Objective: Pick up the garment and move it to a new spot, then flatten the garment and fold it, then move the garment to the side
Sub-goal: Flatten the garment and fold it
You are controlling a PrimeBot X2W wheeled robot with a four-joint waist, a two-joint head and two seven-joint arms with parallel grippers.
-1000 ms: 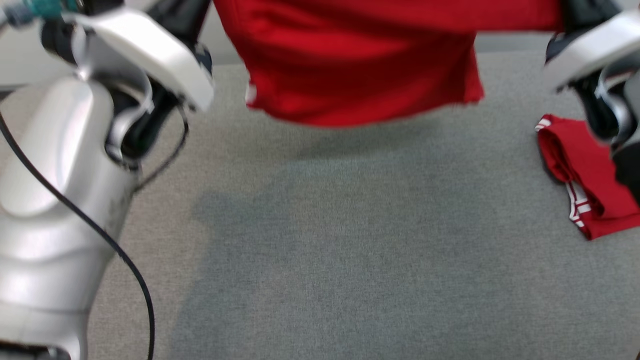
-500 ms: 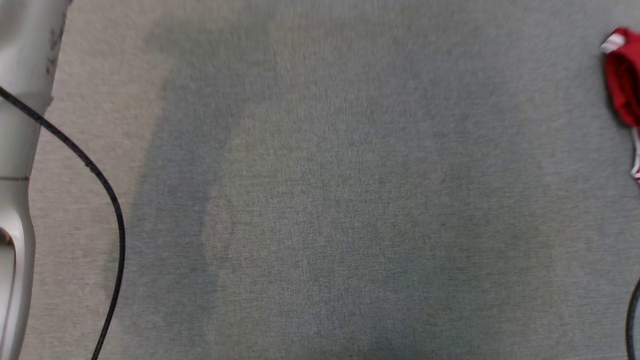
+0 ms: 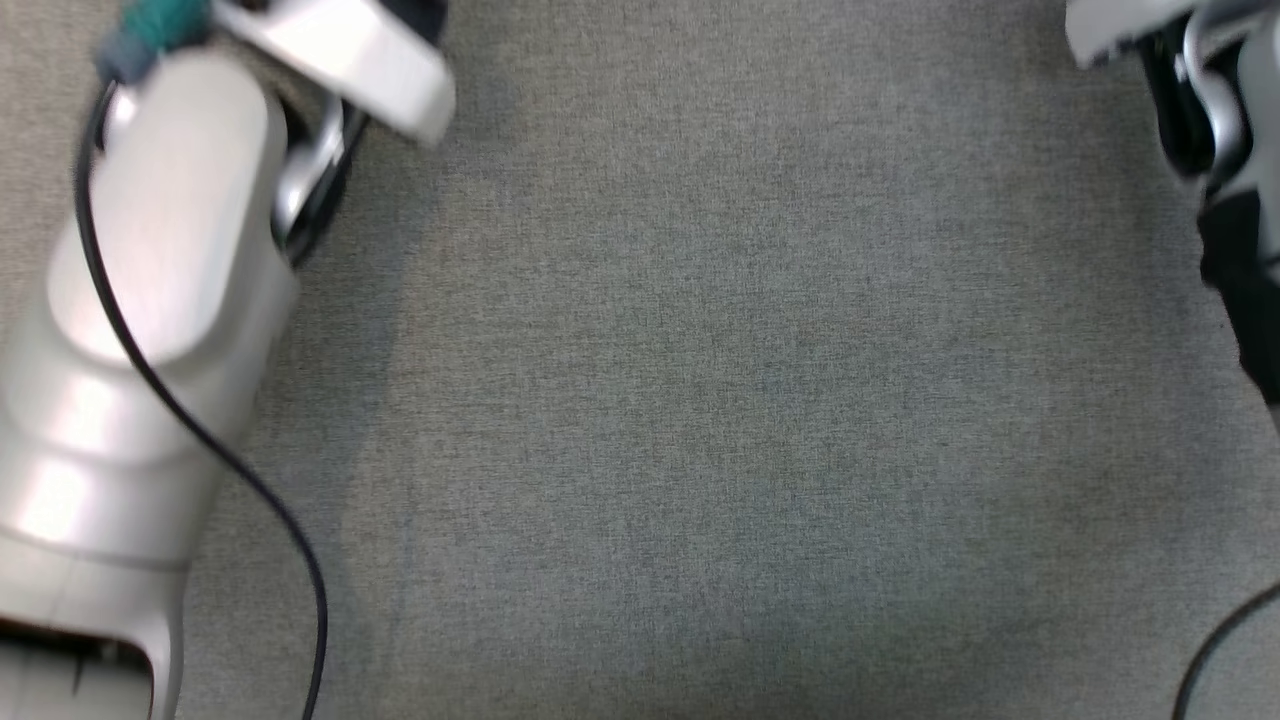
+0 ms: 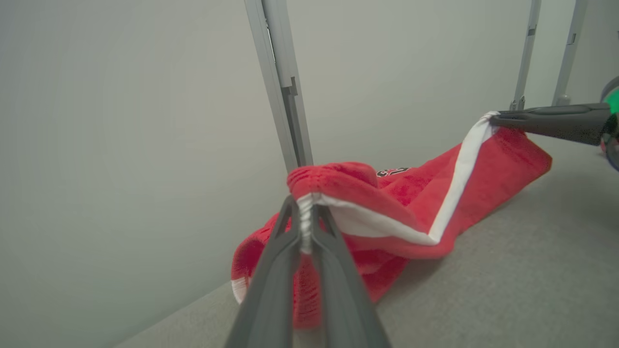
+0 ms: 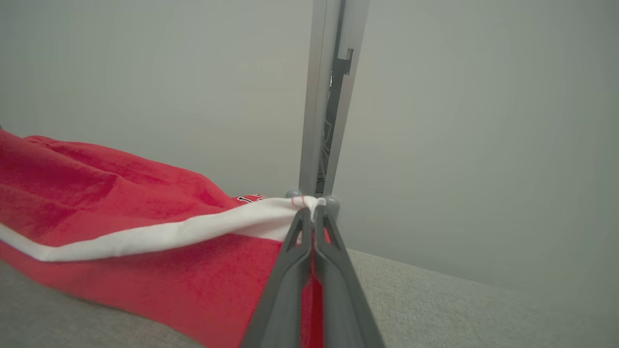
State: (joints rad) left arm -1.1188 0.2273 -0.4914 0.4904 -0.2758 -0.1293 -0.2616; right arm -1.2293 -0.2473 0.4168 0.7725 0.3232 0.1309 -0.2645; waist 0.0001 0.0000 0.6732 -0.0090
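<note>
The pale left forearm (image 3: pixel 150 300) lies along the left of the grey cloth-covered desk (image 3: pixel 760 400) in the head view, and the right arm (image 3: pixel 1225 110) shows at the far right edge.

In the left wrist view, the left fingers (image 4: pixel 296 222) are pressed together on the bunched white trim of the red garment (image 4: pixel 411 193). Its body spills beyond and to the right of their tips, and its lower folds lie on the desk. A grey metal post (image 4: pixel 280 82) rises past the fingertips against a pale wall (image 4: pixel 121 121). From the pinch, the white band sags and then climbs to the right fingers (image 4: pixel 512 120), which are also closed on the trim and hold that corner clear of the desk.

In the right wrist view, the same narrow pinch grips the white band at the fingertips. The red cloth stretches away to their left and rests on the desk below them.
</note>
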